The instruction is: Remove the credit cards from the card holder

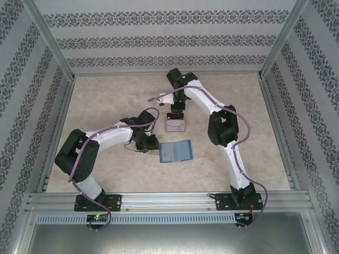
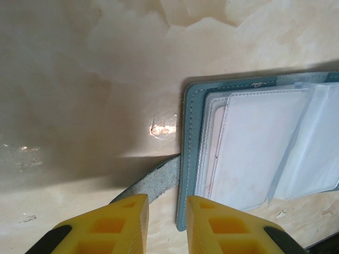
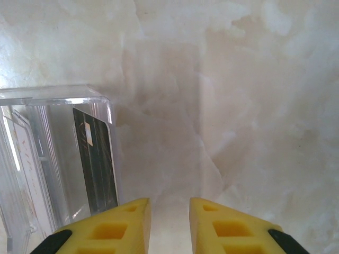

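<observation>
Card holder lies open: stitched teal cover, glossy clear sleeves.

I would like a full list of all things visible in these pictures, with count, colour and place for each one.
table: one, beige marbled, under everything
card holder: one, teal outside, grey-blue inside, lying open mid-table, clear sleeves showing
strap tab: one, grey, at the holder's edge
clear tray: one, transparent, just beyond the holder
black card: one, inside the tray
pale cards: whitish, count unclear, inside the tray
left end effector: yellow fingers slightly apart, at the strap edge
right end effector: yellow fingers slightly apart, beside the tray
</observation>
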{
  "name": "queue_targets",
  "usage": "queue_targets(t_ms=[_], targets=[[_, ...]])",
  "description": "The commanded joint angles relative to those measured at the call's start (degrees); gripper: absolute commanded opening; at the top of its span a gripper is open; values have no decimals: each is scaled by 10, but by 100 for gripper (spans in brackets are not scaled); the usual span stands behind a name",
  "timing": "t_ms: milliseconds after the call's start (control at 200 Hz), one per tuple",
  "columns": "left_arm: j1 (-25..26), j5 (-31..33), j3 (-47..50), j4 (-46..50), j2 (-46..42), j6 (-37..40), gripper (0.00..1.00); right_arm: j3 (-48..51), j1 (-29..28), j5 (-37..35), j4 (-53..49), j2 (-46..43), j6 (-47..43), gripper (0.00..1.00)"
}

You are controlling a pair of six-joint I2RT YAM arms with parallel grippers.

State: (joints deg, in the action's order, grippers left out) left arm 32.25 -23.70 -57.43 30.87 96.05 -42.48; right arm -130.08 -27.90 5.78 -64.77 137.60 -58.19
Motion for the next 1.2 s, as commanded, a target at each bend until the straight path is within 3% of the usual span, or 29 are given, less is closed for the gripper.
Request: queue_targets(t_ms=[0, 375, 660, 859, 1194], targets=[[1, 1, 7, 17, -12, 0, 25, 12, -7, 0, -2, -8, 12, 27], [1, 0, 3, 21, -12, 4, 25, 18, -11, -5, 0, -19, 13, 27], [2, -4, 0, 11, -8, 8, 25, 68, -10, 5, 58, -82, 56, 27], [1, -6, -2, 0, -3, 12, 24, 138, -9, 41, 132, -142, 182, 25], [1, -30, 2, -31, 11, 12, 17, 314, -20, 50, 266, -268, 496, 20]])
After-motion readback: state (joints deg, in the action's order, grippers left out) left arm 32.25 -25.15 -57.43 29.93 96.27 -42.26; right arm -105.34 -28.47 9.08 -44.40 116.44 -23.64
